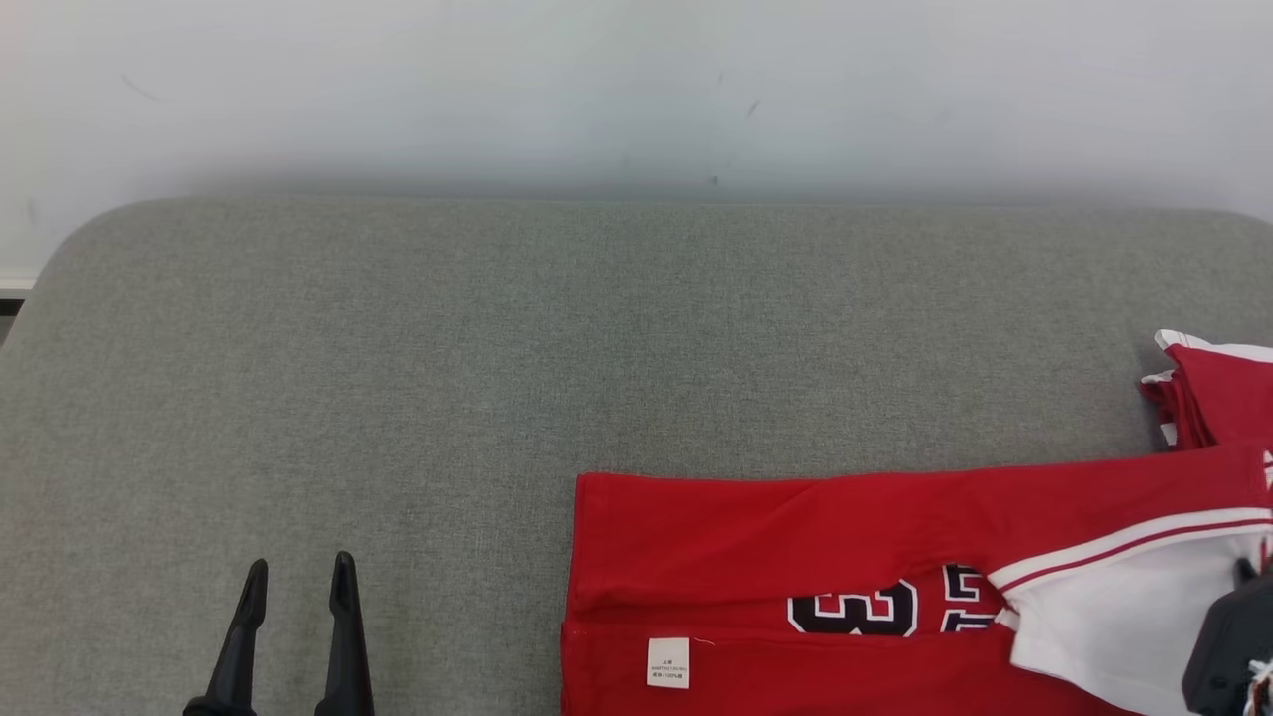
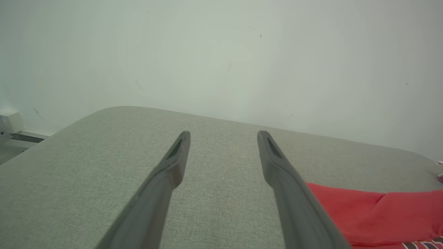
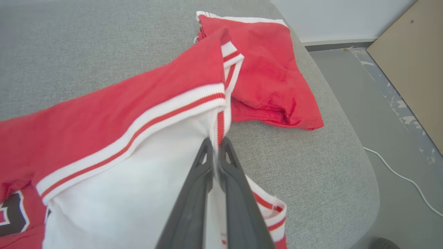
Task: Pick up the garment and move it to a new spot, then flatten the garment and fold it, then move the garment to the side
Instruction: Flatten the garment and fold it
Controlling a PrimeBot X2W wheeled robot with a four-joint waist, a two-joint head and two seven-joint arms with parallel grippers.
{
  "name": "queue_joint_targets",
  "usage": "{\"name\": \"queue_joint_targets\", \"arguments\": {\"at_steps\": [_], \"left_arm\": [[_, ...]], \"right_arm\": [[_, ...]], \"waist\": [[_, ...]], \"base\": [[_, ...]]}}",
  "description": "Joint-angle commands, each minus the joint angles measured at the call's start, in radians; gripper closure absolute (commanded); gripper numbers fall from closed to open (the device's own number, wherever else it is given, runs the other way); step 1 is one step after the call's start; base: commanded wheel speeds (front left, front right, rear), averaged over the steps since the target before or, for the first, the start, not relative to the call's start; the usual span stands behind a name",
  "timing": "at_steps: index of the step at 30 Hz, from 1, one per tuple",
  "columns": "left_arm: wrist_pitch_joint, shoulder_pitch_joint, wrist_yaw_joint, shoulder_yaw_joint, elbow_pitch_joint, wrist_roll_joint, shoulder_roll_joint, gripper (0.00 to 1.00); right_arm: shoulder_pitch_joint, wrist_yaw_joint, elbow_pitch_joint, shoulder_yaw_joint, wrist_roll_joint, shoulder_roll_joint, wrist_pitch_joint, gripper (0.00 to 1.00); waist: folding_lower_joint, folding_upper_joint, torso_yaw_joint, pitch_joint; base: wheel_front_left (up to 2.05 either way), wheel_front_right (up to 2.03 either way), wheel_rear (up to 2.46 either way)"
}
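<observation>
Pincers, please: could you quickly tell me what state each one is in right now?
Left pincer: open, holding nothing.
Right pincer: closed on the garment.

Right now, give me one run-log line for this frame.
right gripper: shut on red jersey, at its striped white trim | left gripper: open, empty, left of jersey | jersey: partly folded on grey cushion
</observation>
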Motion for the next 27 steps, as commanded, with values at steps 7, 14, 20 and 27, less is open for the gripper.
{"name": "queue_joint_targets", "arguments": {"at_steps": [7, 14, 20, 27], "left_arm": [[-0.002, -0.007, -0.006, -0.005, 0.010, 0.006, -0.001, 0.00], [-0.002, -0.012, -0.007, -0.010, 0.013, 0.005, -0.001, 0.00], [-0.002, -0.023, -0.008, -0.018, 0.016, 0.005, -0.001, 0.00], [-0.002, -0.030, -0.008, -0.019, 0.018, -0.002, -0.001, 0.00]], "right_arm": [[0.033, -0.003, -0.086, 0.187, 0.045, -0.002, 0.024, 1.00], [-0.009, -0.003, -0.078, 0.483, 0.101, -0.002, 0.037, 1.00], [-0.058, -0.003, 0.014, 0.625, 0.142, -0.002, 0.027, 1.00], [-0.127, -0.003, 0.143, 0.740, 0.208, -0.002, -0.012, 1.00]], "waist": [[-0.0001, -0.0001, 0.012, -0.013], [-0.0001, -0.0001, 0.024, -0.009], [-0.0001, -0.0001, 0.044, -0.006], [-0.0001, -0.0001, 0.067, 0.007]], "base": [[0.00, 0.00, 0.00], [0.00, 0.00, 0.00], [0.00, 0.00, 0.00], [0.00, 0.00, 0.00]]}}
